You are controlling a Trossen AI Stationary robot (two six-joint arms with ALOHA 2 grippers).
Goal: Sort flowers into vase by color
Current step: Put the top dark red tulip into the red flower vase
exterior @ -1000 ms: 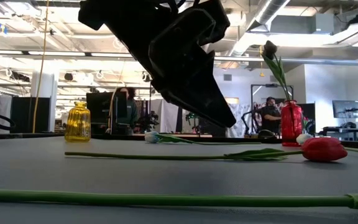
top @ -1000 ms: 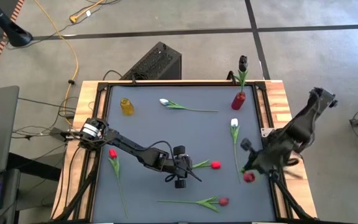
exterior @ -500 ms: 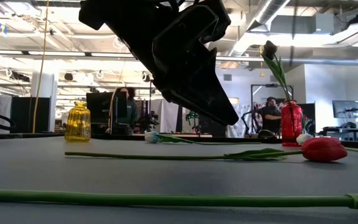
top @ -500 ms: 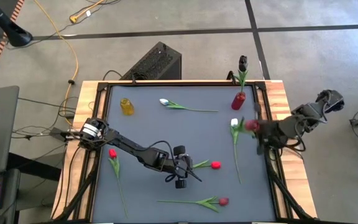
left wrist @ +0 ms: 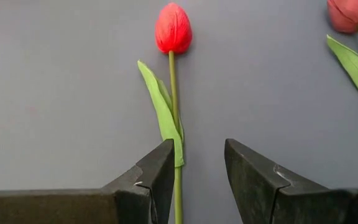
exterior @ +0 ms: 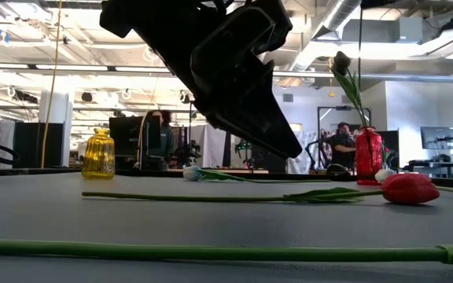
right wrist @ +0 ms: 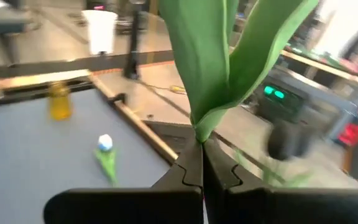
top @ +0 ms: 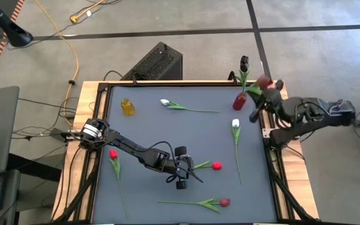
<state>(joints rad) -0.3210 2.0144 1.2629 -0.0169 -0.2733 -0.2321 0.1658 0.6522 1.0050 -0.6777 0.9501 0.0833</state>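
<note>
In the high view my left gripper [top: 186, 170] hovers open over a red tulip [top: 216, 165] lying on the grey table. In the left wrist view its fingers [left wrist: 197, 162] stand on either side of that tulip's stem [left wrist: 177, 186] without touching it. My right gripper [top: 269, 94] is shut on another red tulip [top: 264, 82], raised beside the red vase [top: 239, 100]. That vase holds a black tulip [top: 244, 62]. A yellow vase [top: 127, 107] stands at the far left. My right gripper pinches the red tulip's green stem just below its leaves [right wrist: 201, 138] between the two shut fingers [right wrist: 188, 168]. The tulip is lifted clear of the table, and its leaves [right wrist: 210, 56] reach out beyond the fingertips.
Two white tulips [top: 165, 102] [top: 235, 124] and two more red ones [top: 112, 154] [top: 224, 202] lie flat on the table. A wooden frame [top: 280, 94] borders the table. A dark box [top: 158, 62] sits behind the far edge. People stand in the room beyond [exterior: 340, 145].
My right gripper has carried its red tulip from low by the table's right near side, up and toward the far edge, to beside the red vase; the arm has swung and turned on the way.
</note>
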